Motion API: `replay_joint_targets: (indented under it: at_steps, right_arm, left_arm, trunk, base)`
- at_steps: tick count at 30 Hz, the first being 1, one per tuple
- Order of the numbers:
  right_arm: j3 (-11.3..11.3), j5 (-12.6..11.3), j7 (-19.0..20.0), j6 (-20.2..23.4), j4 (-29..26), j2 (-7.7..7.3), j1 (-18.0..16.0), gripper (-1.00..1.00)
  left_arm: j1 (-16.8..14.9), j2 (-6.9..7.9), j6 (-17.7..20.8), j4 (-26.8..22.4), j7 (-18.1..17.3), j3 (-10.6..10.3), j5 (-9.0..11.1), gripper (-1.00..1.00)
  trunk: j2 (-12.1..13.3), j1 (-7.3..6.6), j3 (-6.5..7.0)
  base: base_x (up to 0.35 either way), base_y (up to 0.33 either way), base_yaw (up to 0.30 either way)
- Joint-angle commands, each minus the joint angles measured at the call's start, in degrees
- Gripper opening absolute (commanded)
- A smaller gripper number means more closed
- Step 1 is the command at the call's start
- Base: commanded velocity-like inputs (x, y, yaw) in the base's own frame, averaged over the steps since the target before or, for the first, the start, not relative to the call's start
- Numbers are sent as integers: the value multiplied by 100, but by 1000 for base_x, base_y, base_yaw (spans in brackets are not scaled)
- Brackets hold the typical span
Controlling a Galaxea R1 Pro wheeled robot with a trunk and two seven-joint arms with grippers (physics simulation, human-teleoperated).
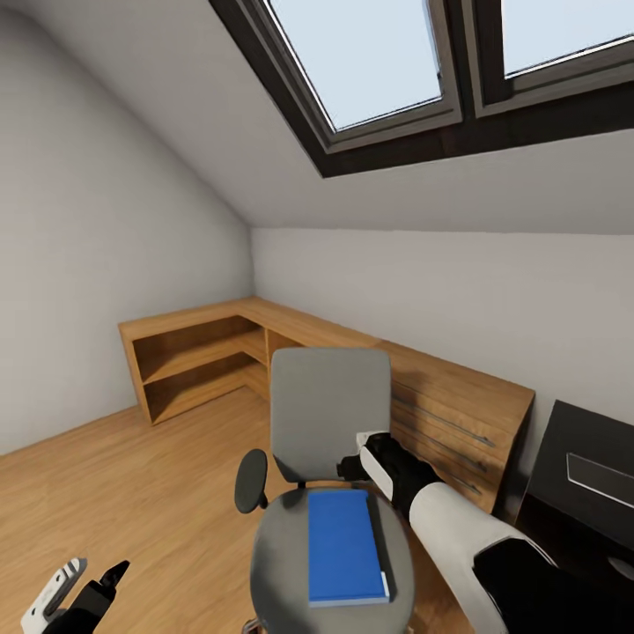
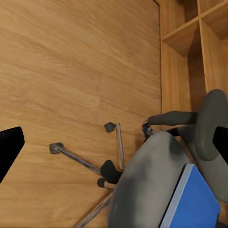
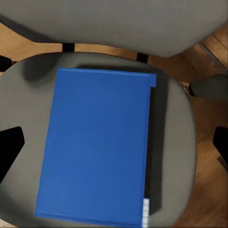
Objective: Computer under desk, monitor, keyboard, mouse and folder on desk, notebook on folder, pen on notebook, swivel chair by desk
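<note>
Bedroom walls rise grey to a sloped ceiling with skylights (image 1: 423,62), above a light wood floor (image 1: 132,493). A low wooden shelf unit (image 1: 202,357) runs along the far corner into a wooden dresser (image 1: 458,423), and the black table (image 1: 581,467) shows at the right edge. The grey swivel chair (image 1: 330,414) stands in front of the dresser, well short of the table. A blue folder (image 1: 345,546) lies flat on its seat. The right gripper (image 1: 359,458) hovers over the seat beside the backrest, fingers spread, holding nothing. The left gripper (image 1: 84,586) hangs low above the floor, also spread apart.
</note>
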Motion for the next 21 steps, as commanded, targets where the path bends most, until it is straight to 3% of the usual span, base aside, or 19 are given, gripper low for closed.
replay_joint_targets:
  at_steps: [1, 5, 14, 21]
  right_arm:
    - [32, -65, -50, 31, 0, 0, -14, 100]
    - [22, -73, -21, -91, -122, 0, -23, 100]
    - [13, -115, -32, -176, -168, 0, -20, 100]
    - [11, -124, -67, -277, -158, 0, -20, 100]
  left_arm:
    - [0, -6, 23, -12, 47, 9, 72, 100]
    - [0, -8, 22, -10, 48, 11, 92, 100]
    - [5, -16, 22, -10, 50, -4, 96, 100]
    - [8, -16, 22, -10, 50, -6, 100, 100]
  trunk:
    - [-45, 23, -24]
    - [-206, 111, -96]
    - [-567, 309, -258]
    - [-848, 462, -383]
  base:
    - [0, 0, 0]
    - [0, 0, 59]
    - [0, 0, 217]
    - [0, 0, 45]
